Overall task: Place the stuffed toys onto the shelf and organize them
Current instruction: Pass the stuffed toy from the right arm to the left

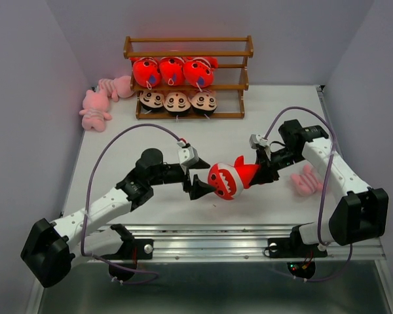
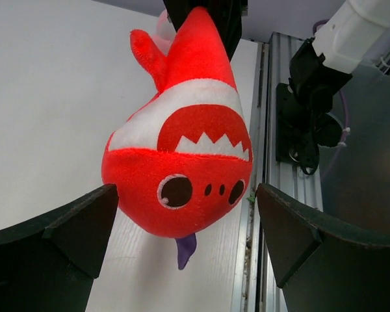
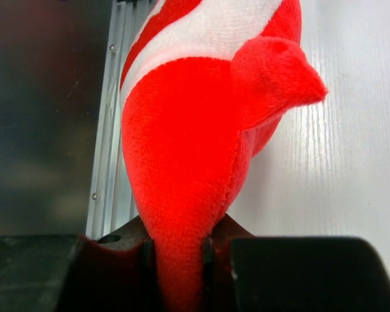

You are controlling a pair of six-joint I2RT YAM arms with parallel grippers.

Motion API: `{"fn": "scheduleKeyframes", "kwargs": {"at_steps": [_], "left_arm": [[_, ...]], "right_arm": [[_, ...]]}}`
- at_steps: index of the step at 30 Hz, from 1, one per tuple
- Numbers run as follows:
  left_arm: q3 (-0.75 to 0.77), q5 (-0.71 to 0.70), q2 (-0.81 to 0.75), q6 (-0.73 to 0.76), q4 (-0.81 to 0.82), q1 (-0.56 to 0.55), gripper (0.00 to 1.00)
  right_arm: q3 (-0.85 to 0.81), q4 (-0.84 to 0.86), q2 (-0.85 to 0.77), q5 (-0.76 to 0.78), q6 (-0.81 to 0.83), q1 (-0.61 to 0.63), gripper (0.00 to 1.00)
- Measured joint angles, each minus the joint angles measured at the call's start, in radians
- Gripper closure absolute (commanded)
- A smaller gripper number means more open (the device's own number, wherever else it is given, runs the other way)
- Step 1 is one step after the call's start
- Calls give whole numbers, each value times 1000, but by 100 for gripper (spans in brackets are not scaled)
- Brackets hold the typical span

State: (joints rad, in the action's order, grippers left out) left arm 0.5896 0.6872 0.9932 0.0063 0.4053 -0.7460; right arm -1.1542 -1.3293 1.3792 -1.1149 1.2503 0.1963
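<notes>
A red-orange fish (image 1: 228,180) with a white band and a jagged white mouth hangs in the air above the near part of the worktop (image 1: 118,137), between the two arms. The right claw (image 1: 259,171) is clenched on its tail. In the right wrist view the narrow tail end is pinched tight between the two dark fingers (image 3: 110,266), and the body swells away from them. The fish's face points toward the left claw (image 1: 200,186), which is spread wide. In the left wrist view its two black fingers (image 2: 71,227) stand on either side of the head, apart from the plush.

At the far edge of the worktop stands the brown wooden shelf (image 1: 188,53). Three more fish (image 1: 172,70) sit side by side on its middle tier, and three boy dolls (image 1: 177,101) line the bottom tier below them. Two pink striped toys (image 1: 95,108) lie on the worktop just left of the shelf, close to each other. A third pink toy (image 1: 306,180) lies on the right side, beside the right arm.
</notes>
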Motion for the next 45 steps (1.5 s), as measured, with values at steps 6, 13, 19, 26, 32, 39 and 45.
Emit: {"fn": "scheduleKeyframes", "kwargs": {"at_steps": [6, 13, 19, 26, 32, 39, 45], "left_arm": [[0, 67, 76, -45, 48, 8, 3], [0, 87, 151, -77, 64, 11, 11], [0, 93, 163, -103, 80, 15, 9], [0, 121, 164, -148, 102, 23, 18], [-3, 185, 207, -233, 204, 31, 44], [-19, 233, 244, -319, 286, 31, 100], [-21, 194, 219, -314, 229, 31, 100]], "right_arm": [[8, -4, -26, -19, 14, 18, 98], [9, -8, -72, -27, 16, 28, 98], [17, -9, -77, -36, 25, 29, 98], [26, -10, -79, -48, 43, 29, 97], [26, -19, -75, -59, 55, 28, 97], [47, 5, -75, -59, 1, 29, 87], [102, 139, -113, -35, -159, 28, 21]]}}
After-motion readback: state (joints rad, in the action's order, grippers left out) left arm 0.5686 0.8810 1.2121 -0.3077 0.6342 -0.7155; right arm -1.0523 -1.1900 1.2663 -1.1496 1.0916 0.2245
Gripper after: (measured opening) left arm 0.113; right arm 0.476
